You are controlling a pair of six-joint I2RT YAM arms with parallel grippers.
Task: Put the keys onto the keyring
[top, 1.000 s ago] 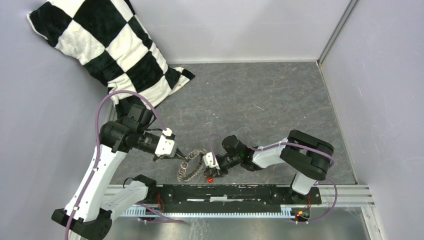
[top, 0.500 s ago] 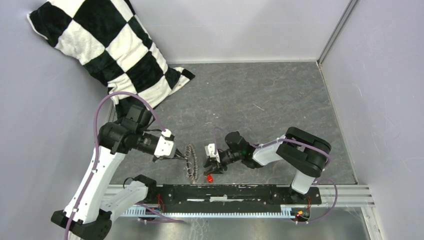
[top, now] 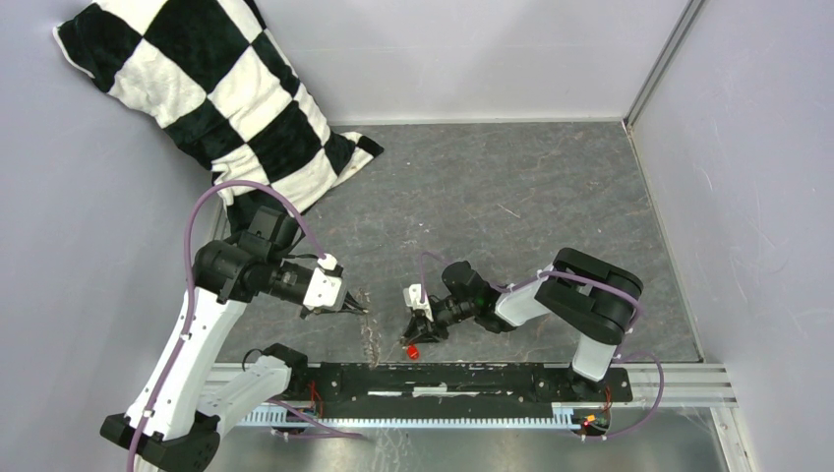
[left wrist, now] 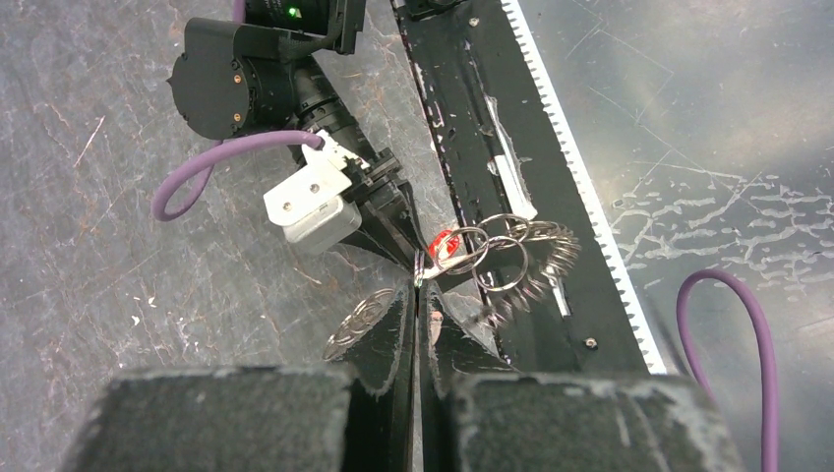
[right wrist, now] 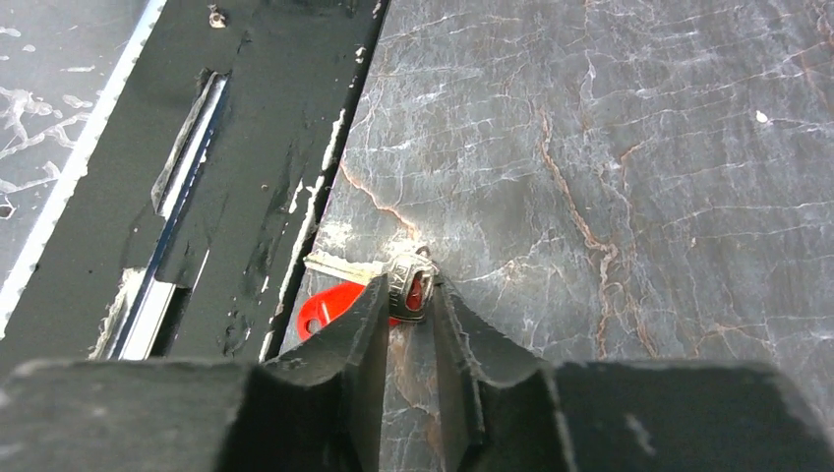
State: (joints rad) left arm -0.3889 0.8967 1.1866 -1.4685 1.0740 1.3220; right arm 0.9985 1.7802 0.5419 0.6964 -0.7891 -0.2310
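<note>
The left gripper (left wrist: 420,290), closed tight on the keyring (left wrist: 546,258), dangles it just beyond its tips, likely presenting it to the right gripper (right wrist: 408,290), which pinches the red-tagged key (right wrist: 329,305) between its tips for threading.

Keyring (top: 372,339) went from hanging spread open between the two grippers, to hanging edge-on just under the left gripper (top: 356,310) fingertips, only a thin line in the top view. Right gripper (top: 421,329) tipped up, its wrist moving away from the arm bases, and its elbow slid left. Red key (top: 411,349) at its fingertips stayed in about the same spot.
</note>
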